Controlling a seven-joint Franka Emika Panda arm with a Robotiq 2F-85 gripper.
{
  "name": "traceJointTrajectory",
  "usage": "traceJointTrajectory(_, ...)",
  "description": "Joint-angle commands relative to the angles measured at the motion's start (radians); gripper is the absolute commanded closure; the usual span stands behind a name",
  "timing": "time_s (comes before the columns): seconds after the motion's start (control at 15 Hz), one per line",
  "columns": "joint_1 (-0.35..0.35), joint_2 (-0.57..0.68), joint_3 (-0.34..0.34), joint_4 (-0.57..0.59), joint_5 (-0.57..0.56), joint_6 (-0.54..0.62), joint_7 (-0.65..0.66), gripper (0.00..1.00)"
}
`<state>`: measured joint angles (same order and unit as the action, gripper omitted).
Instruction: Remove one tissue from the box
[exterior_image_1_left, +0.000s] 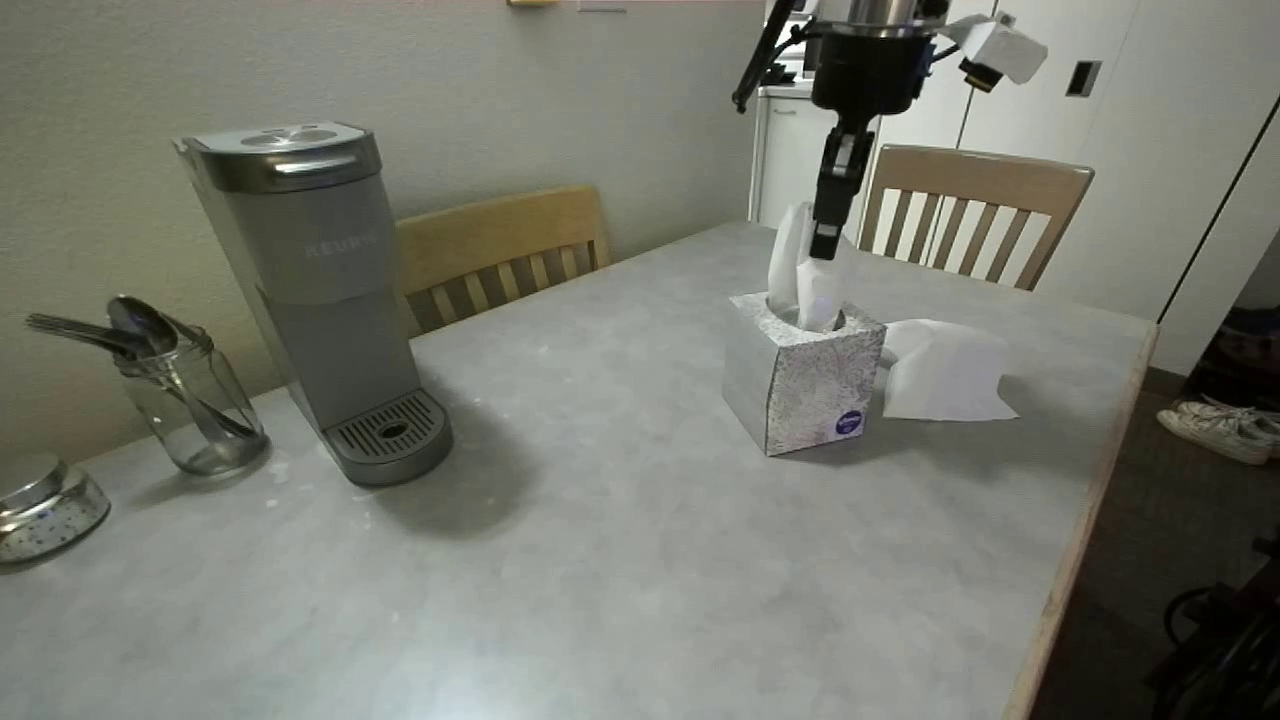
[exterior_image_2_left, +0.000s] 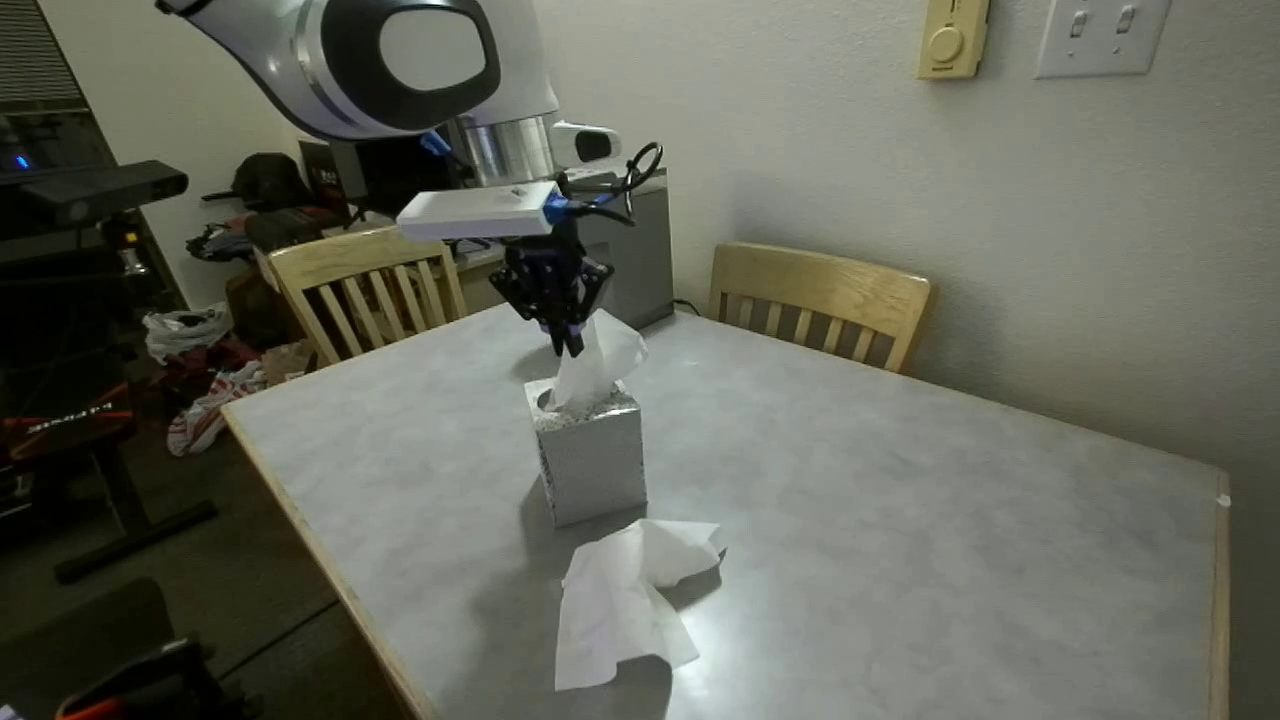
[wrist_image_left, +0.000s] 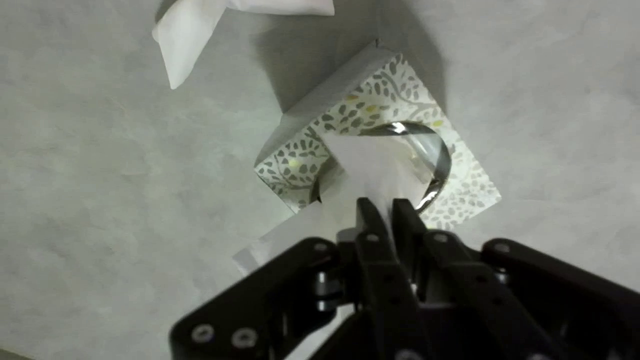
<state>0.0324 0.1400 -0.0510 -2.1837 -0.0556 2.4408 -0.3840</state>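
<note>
The cube-shaped tissue box (exterior_image_1_left: 820, 395) stands upright on the table, with a purple round mark on one side; it also shows in an exterior view (exterior_image_2_left: 595, 465) and the wrist view (wrist_image_left: 465, 190). A white tissue (exterior_image_1_left: 788, 265) rises from its oval opening and shows in both exterior views (exterior_image_2_left: 597, 360). My gripper (exterior_image_1_left: 826, 245) points down just above the box top, also in an exterior view (exterior_image_2_left: 568, 345). In the wrist view its fingers (wrist_image_left: 382, 202) are nearly together with the tissue (wrist_image_left: 370, 160) pinched between them. The tissue's lower part is still inside the box.
A crumpled white tissue (exterior_image_1_left: 950, 370) lies on the table beside the box, also seen in an exterior view (exterior_image_2_left: 625, 600). A grey coffee machine (exterior_image_1_left: 320, 290), a glass jar with cutlery (exterior_image_1_left: 205, 410) and a small lidded jar (exterior_image_1_left: 45, 510) stand along the wall. Chairs (exterior_image_2_left: 820, 300) surround the table.
</note>
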Motion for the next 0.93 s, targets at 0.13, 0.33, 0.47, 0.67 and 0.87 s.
traceJointTrajectory(0.13, -0.024, -0.057, 0.023, 0.002, -0.007, -0.045, 0.004, 1.0)
traceJointTrajectory(0.33, -0.023, -0.095, 0.019, 0.011, -0.016, -0.054, 0.005, 1.0)
traceJointTrajectory(0.47, -0.023, -0.124, 0.015, 0.02, -0.031, -0.053, 0.008, 1.0)
traceJointTrajectory(0.67, -0.03, -0.156, 0.007, 0.042, -0.077, -0.041, 0.017, 1.0)
traceJointTrajectory(0.87, -0.042, -0.183, 0.0, 0.066, -0.131, -0.035, 0.032, 1.0)
